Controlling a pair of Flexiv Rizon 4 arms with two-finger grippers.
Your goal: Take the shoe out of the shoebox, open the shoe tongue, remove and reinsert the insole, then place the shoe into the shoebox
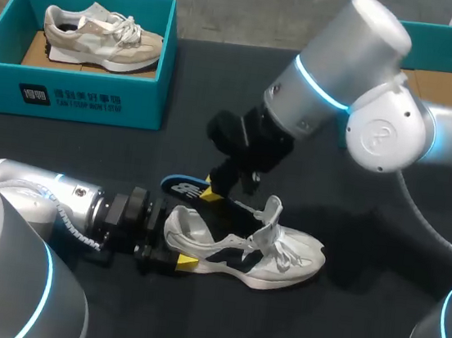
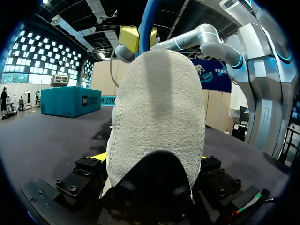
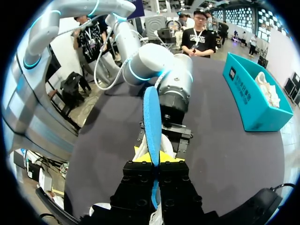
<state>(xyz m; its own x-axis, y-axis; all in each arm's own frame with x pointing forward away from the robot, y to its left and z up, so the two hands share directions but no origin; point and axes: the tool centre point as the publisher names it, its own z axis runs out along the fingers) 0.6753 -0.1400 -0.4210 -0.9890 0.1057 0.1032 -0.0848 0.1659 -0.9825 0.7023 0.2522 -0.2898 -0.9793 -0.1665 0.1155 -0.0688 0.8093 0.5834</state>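
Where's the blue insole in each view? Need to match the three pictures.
Head view: insole behind the white shoe, pinched by the right gripper.
Left wrist view: blue strip rising beyond the shoe's heel.
Right wrist view: edge-on, running ahead from the gripper.
Shared landmark in head and right wrist views: the teal shoebox holding a beige shoe.

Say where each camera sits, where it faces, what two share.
Head: above and behind, facing down on the table; both arms, left gripper on shoe, right gripper on insole.
Left wrist: faces the shoe's heel between its own yellow tips.
Right wrist: faces along the gripped insole toward the left arm.
Both wrists show the insole.
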